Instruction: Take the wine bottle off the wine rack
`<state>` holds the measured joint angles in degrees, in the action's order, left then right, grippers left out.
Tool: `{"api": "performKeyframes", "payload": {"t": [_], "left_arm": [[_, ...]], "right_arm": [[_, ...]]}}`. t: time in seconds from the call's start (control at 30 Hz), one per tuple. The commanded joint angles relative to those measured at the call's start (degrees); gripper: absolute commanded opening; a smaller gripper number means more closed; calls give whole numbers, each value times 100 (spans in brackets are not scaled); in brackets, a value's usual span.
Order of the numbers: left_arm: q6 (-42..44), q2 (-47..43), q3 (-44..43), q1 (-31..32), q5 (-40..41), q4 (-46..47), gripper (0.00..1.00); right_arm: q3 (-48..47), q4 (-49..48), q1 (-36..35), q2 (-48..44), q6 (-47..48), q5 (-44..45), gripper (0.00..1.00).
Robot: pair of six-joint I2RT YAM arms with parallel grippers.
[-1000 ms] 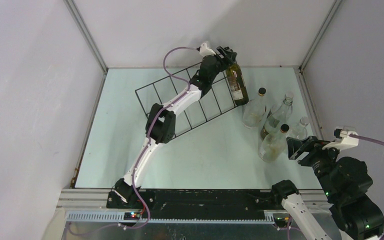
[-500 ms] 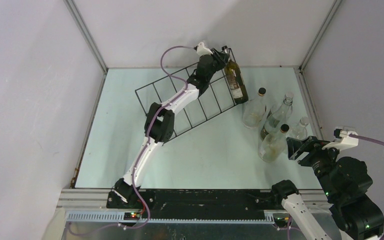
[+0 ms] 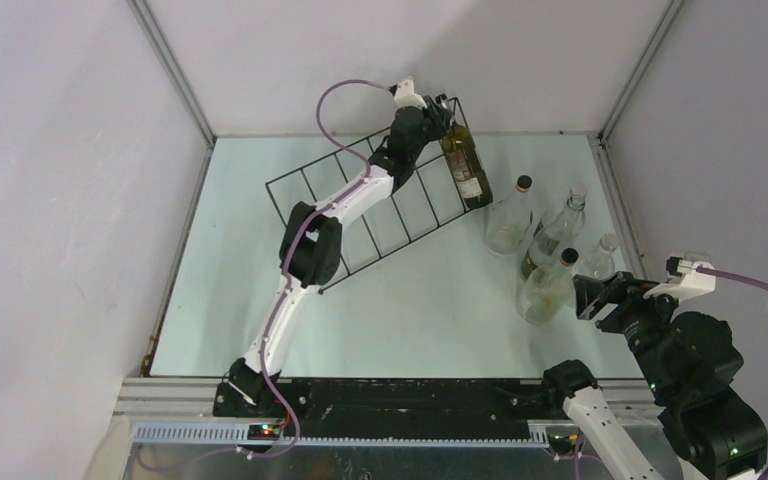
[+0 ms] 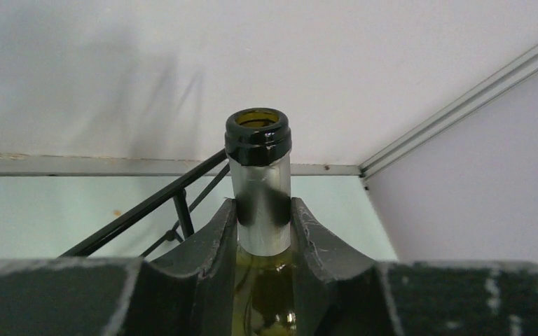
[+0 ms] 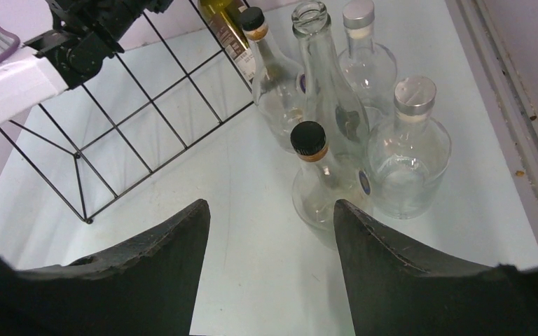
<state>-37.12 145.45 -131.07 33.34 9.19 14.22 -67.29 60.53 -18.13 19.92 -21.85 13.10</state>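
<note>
Wine bottle (image 3: 465, 165), dark green and labelled, leans at the far right end of the wine rack (image 3: 400, 247); whether the end wires enclose its base or it stands just beside them I cannot tell. The left gripper (image 4: 260, 210) is clenched on the foil-wrapped neck just under the open mouth, one finger on each side. The grasp looks made, but lifting out is not yet the step in hand. The next move calls for letting go of the bottle at the rack without dragging the light frame along, and minding the clear bottles (image 3: 550, 245) clustered just off the rack's right end. The right gripper (image 5: 272, 210) hangs beyond that cluster from the rack, fingers apart, grasping nothing
</note>
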Motion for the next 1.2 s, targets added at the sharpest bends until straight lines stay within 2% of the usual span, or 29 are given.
{"api": "performKeyframes", "payload": {"t": [0.0,0.27,0.63,0.87,1.17], "left_arm": [[1154,-892,249,65,385,-42,0],[2096,-1601,1098,366,734,269,0],[3129,-2207,1588,691,826,388,0],[3535,-2487,1831,844,902,588,0],[3500,-2728,2198,930,820,946,0]], "right_arm": [[-144,-10,13,126,69,52,69],[-146,35,13,105,54,59,69],[-85,33,18,12,107,88,69],[-86,48,12,34,81,57,69],[-81,52,16,74,72,49,69]]}}
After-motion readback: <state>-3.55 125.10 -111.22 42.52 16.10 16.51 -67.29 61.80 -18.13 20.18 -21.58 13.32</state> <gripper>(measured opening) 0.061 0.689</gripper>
